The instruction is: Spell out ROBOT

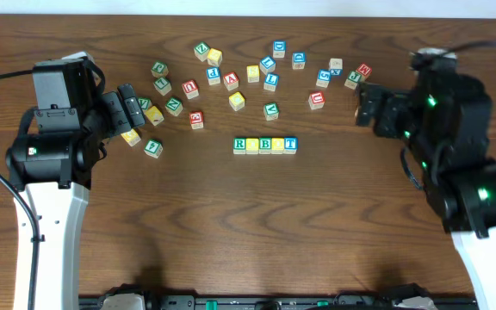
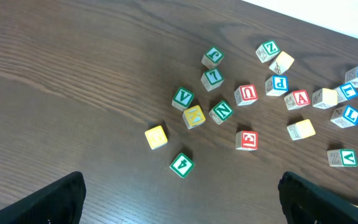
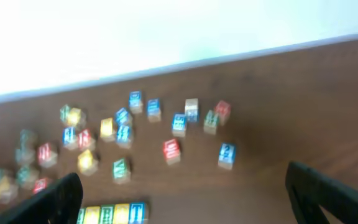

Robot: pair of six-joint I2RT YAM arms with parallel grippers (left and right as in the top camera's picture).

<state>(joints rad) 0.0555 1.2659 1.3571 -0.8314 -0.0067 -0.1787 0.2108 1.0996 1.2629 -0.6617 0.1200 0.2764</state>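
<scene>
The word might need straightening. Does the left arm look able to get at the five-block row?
Probably yes: the row lies apart from the loose blocks, with bare table at its R end; the open left tool is near, one red block beside the path.

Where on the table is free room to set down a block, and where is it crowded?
Free: the table strip in front of the spelled row, between the two arm bases. Crowded: behind the row, where loose blocks fill the span between left gripper and right gripper.
</scene>
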